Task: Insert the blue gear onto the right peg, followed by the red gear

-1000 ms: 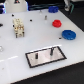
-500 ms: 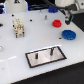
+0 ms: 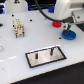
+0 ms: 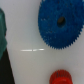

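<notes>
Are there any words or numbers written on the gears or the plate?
None: no words, numbers or signs can be read anywhere.
Blue gear: plain, no writing.
Red gear: plain, no writing.
Grey plate with its pegs: no label shows.
The exterior view is too blurred to show any small print.

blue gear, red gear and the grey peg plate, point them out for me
blue gear [image 4: 60, 22], wrist view, on the flat toothed face beside the centre hole
red gear [image 4: 62, 77], wrist view, on its red top
grey peg plate [image 3: 42, 56], exterior view, on the bare grey surface between the pegs
</notes>
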